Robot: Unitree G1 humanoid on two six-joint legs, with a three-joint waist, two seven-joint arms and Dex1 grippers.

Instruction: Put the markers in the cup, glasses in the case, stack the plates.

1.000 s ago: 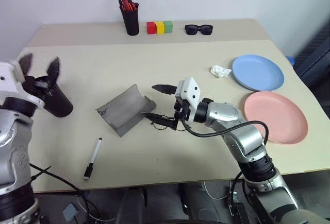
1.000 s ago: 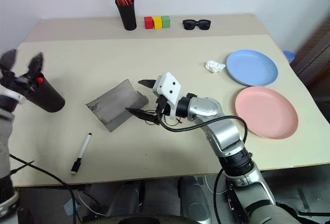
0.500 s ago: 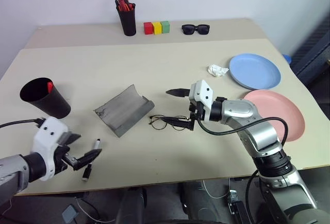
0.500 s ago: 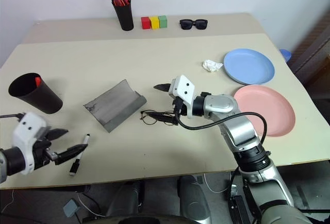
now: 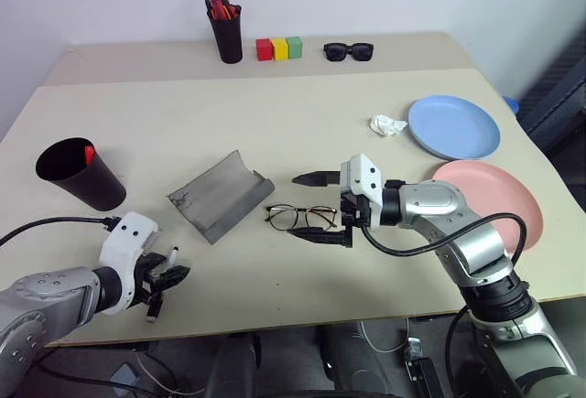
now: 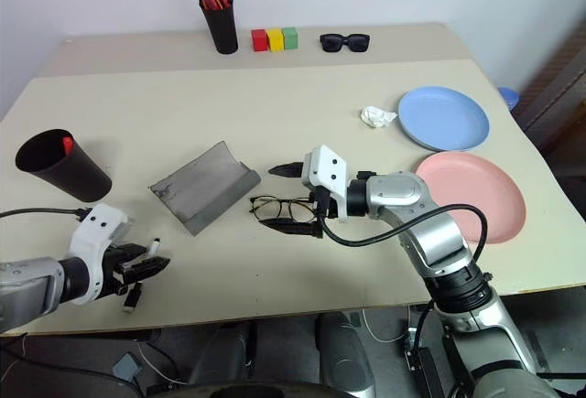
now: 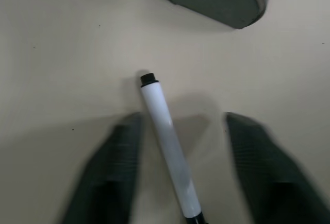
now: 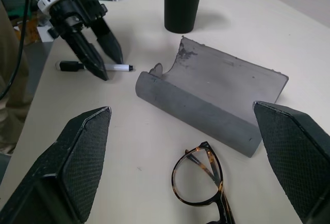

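Now the left gripper (image 6: pixel 137 272) sits at the table's (image 5: pixel 275 114) near-left edge, jaws apart astride the white marker (image 7: pixel 169 144), not yet clenched; the right gripper (image 5: pixel 316 206) hovers mid-table, jaws wide, just right of the glasses (image 5: pixel 298 217). Bare tabletop separates these from the blue plate (image 5: pixel 454 127) and pink plate (image 5: pixel 490 206) lying side by side, unstacked, far right. The cup (image 5: pixel 78 173) at left holds a red-tipped marker (image 5: pixel 88 154); the case (image 5: pixel 220 195) lies open, glasses just beside it.
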